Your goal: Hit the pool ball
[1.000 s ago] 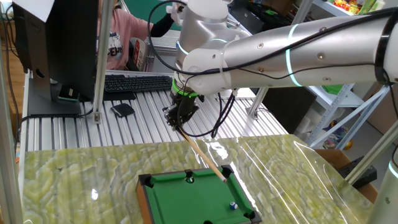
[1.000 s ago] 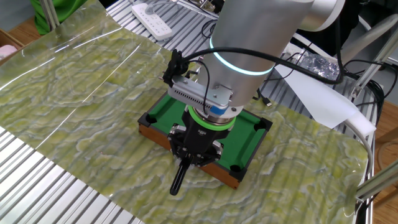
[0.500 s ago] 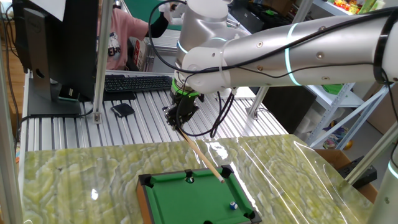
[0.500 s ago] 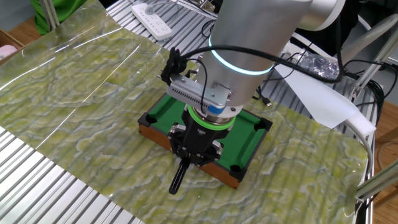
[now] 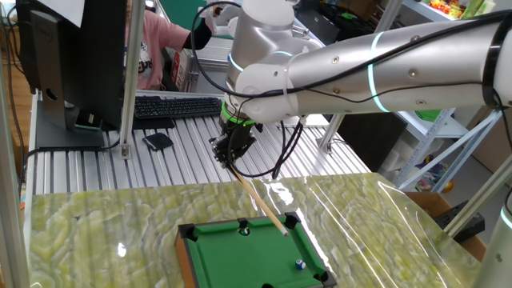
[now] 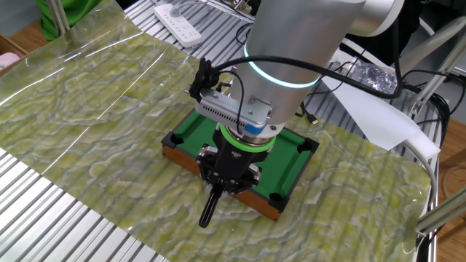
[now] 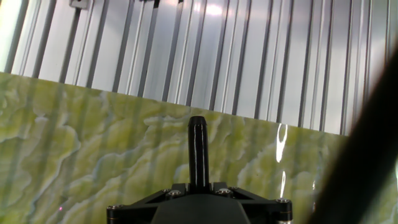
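Beside the mini pool table (image 5: 232, 260), the pincer (image 5: 230, 154) stays clenched on the cue (image 5: 262, 203), whose tip sits well apart from the pool ball (image 5: 300, 263) near the right rail; a misaligned stroke would miss it.

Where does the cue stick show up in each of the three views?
One fixed view: the cue stick slants from the tool at centre down to the mini pool table, its tip over the cloth just inside the far rail.
The other fixed view: only its dark butt shows, sticking out below the tool at lower centre, in front of the table's near rail.
Hand view: the dark butt stands upright at lower centre.
Shared landmark: the green marbled mat.
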`<act>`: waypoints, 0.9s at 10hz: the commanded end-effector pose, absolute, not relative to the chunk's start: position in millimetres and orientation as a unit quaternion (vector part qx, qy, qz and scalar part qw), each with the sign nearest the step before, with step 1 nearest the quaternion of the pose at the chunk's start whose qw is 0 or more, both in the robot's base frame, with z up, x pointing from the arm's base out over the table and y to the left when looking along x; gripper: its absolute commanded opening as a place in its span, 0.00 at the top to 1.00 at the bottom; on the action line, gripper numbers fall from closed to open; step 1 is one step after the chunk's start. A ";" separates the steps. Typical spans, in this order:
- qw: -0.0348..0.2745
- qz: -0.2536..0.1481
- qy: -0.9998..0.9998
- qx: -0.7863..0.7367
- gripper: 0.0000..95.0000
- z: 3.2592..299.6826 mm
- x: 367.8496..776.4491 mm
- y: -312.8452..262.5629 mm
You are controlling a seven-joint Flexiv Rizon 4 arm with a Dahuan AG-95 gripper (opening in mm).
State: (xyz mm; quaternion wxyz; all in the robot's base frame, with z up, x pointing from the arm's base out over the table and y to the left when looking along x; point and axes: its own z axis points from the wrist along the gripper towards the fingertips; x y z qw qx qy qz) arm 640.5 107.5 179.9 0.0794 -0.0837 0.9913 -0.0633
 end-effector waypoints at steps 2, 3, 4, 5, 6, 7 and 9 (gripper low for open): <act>0.081 -0.062 0.991 -0.082 1.00 180.4 640.8 107.8; 0.081 -0.062 0.991 -0.082 1.00 180.4 640.8 107.8; 0.080 -0.061 0.992 -0.080 1.00 180.4 640.8 107.8; 0.079 -0.061 0.992 -0.078 1.00 180.4 640.8 107.8; 0.079 -0.060 0.992 -0.077 1.00 180.4 640.8 107.8; 0.079 -0.060 0.992 -0.077 1.00 180.4 640.8 107.8; 0.080 -0.060 0.992 -0.075 1.00 180.4 640.8 107.8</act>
